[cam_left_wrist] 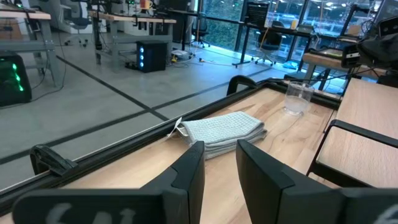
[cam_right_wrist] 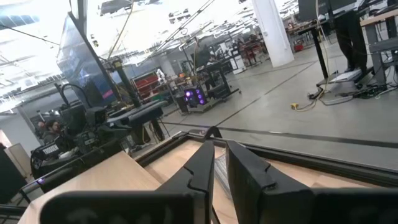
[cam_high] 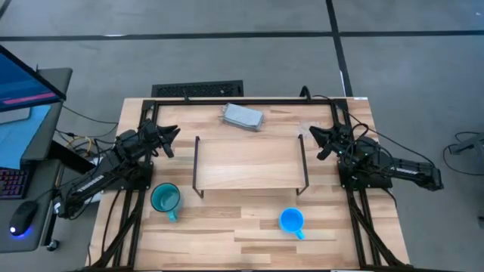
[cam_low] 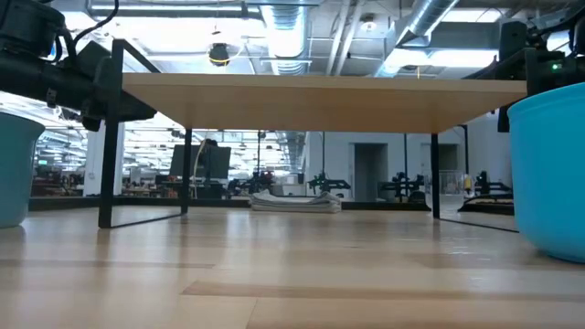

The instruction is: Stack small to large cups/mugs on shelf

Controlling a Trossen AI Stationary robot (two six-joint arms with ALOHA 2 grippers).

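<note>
The shelf (cam_high: pixel 249 162), a light-wood board on thin dark legs, stands mid-table. The teal mug (cam_high: pixel 165 199) stands upright on the table near the shelf's near left corner. The smaller blue mug (cam_high: pixel 291 221) stands near the front, right of centre. The clear cup (cam_left_wrist: pixel 297 98) stands on the table past the shelf's far right corner. My left gripper (cam_high: pixel 172 138) hovers left of the shelf, and my right gripper (cam_high: pixel 315 143) hovers to its right. Each is slightly open, with nothing between the fingers (cam_left_wrist: pixel 219 146) (cam_right_wrist: pixel 219 144).
A folded grey cloth (cam_high: pixel 242 116) lies at the table's far edge, behind the shelf. A dark frame rail (cam_left_wrist: pixel 56 162) runs along the table's edges. The shelf top (cam_low: pixel 320 91) carries nothing. A desk with a monitor (cam_high: pixel 23 83) stands off the table to the left.
</note>
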